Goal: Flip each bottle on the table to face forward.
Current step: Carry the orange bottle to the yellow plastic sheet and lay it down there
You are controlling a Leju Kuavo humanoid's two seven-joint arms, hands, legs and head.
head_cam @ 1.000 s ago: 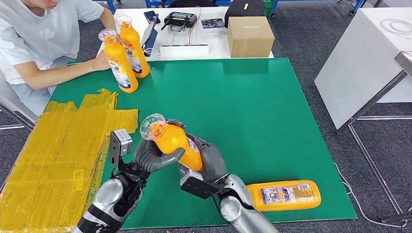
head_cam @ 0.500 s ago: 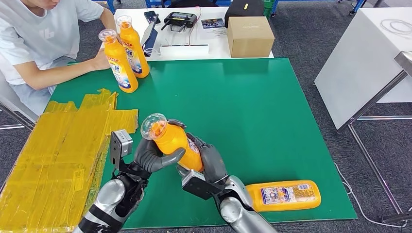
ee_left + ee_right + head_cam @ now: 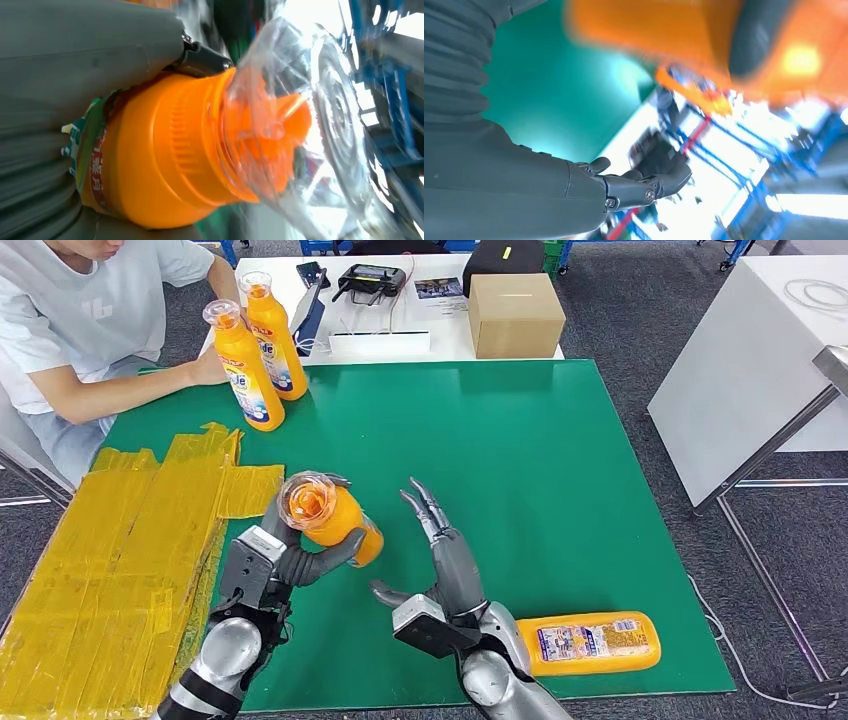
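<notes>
My left hand (image 3: 296, 560) grips an orange bottle (image 3: 330, 520) with a clear cap, held upright above the green mat (image 3: 520, 460); up close the orange bottle (image 3: 190, 150) sits in my left hand (image 3: 75, 65). My right hand (image 3: 445, 560) stands beside it with fingers spread and straight, apart from the bottle and holding nothing; its fingers (image 3: 644, 185) are extended. Another orange bottle (image 3: 585, 642) lies on its side at the mat's near right, label up. Two orange bottles (image 3: 245, 365) (image 3: 275, 335) stand upright at the far left.
A person in a white shirt (image 3: 80, 330) sits at the far left, one hand by the standing bottles. Yellow flattened packaging (image 3: 110, 560) covers the left side. A cardboard box (image 3: 515, 315) and devices lie on the white table behind. A white table (image 3: 760, 370) stands to the right.
My right hand has let go of the bottle and opened its fingers. My left hand has carried the bottle a little to the left and turned it more upright.
</notes>
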